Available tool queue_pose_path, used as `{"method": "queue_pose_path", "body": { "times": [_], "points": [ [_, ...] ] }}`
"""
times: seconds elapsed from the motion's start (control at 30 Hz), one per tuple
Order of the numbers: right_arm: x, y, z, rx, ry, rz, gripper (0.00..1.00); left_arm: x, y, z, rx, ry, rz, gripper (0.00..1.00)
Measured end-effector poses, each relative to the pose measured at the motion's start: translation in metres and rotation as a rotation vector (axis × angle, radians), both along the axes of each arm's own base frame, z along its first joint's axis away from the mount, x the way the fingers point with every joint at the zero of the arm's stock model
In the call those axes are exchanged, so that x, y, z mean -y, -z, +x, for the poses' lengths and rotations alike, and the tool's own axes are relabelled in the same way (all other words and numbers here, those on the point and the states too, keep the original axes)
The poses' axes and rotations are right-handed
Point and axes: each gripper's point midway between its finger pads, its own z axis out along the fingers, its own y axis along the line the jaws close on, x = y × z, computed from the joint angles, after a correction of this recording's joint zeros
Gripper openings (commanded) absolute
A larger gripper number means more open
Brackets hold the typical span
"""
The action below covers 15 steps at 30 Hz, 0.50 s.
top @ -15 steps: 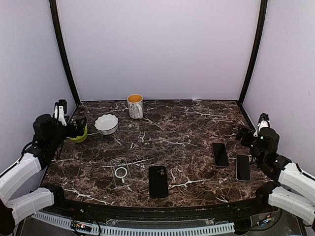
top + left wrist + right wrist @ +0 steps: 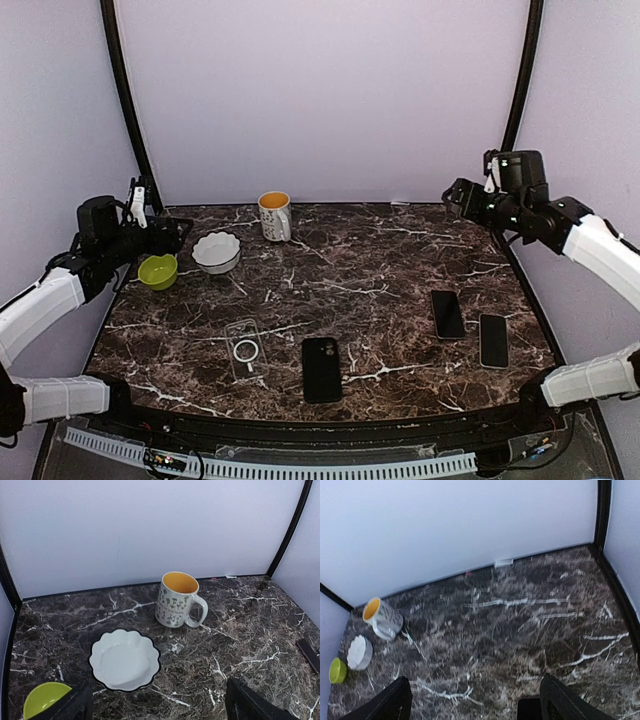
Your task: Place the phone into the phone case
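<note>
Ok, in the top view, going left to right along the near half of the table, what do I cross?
phone case → black phone → second black phone → third black phone, nearest the right edge.

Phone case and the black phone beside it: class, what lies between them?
Nothing: between the phone case and that black phone only bare marble table shows, in the top external view.

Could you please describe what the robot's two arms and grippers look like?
Both the left arm and right arm have smooth white rounded link covers with black joints. The left gripper and right gripper are black, each with a small white part on top. Their jaws are black too.
</note>
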Motion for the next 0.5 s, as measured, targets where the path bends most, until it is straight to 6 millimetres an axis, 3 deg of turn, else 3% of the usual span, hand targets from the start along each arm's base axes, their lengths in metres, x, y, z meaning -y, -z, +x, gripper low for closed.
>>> {"method": "queue_pose_path", "body": {
  "times": [0.1,0.23,0.33,0.5],
  "points": [
    [-0.029,0.049,-0.004,-0.196,-0.047,-0.077,0.89,0.006,0.018,-0.001,-0.064,0.027,0.001,0.92],
    [-0.084,0.12,-0.036,-0.434,-0.146,-0.198,0.79,0.012,0.031,-0.005,-0.101,0.049,0.003,0.92],
    [-0.133,0.156,-0.059,-0.532,-0.223,-0.25,0.73,0.018,0.033,-0.007,-0.107,0.068,0.004,0.92],
    [-0.217,0.198,-0.106,-0.608,-0.36,-0.314,0.64,0.03,0.034,-0.012,-0.109,0.109,0.015,0.91]
  ]
}}
